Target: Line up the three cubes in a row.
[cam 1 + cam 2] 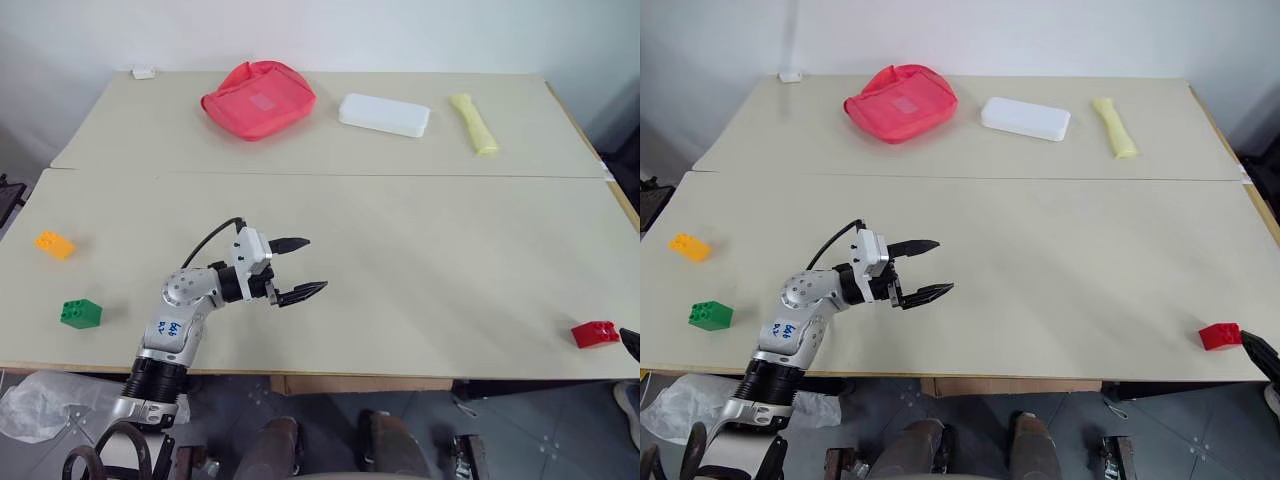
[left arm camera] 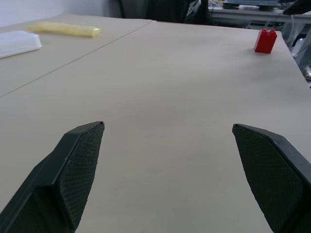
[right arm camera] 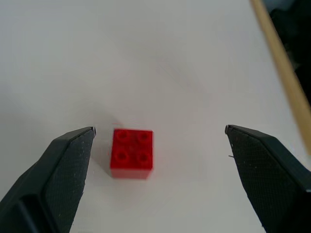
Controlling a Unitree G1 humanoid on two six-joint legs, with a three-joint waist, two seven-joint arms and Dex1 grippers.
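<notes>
The right gripper (image 3: 160, 145) hangs over the near right corner of the table (image 1: 420, 260), its two black fingers spread wide and holding nothing. In the right wrist view the red cube (image 3: 131, 152) sits on the tabletop just ahead of the fingertips, studs up, between the lines of the two fingers but much closer to one finger than to the other, so the gap is not centred on it. It touches neither finger. From the head views the same red cube (image 1: 1220, 336) lies just inside the near edge at the far right, with a black fingertip showing at the frame's right edge just beside it. This is the relation the coming move seems to depend on: the cube is squarish, with no long axis to speak of, and its sides look roughly square to the fingers, so a small sideways shift to centre it and a short advance would probably bracket it.

The left gripper (image 1: 298, 268) is over the near left-centre of the table, pointing right and about level, also wide open and empty. It is well apart from the red cube, which shows small and distant in its wrist view, so the right arm is plainly the nearer one.

The green cube (image 1: 80, 313) and the orange-yellow cube (image 1: 54, 244) sit near the left edge, to the left of the left gripper, the orange-yellow one farther back. The three cubes are not yet in a row.
</notes>
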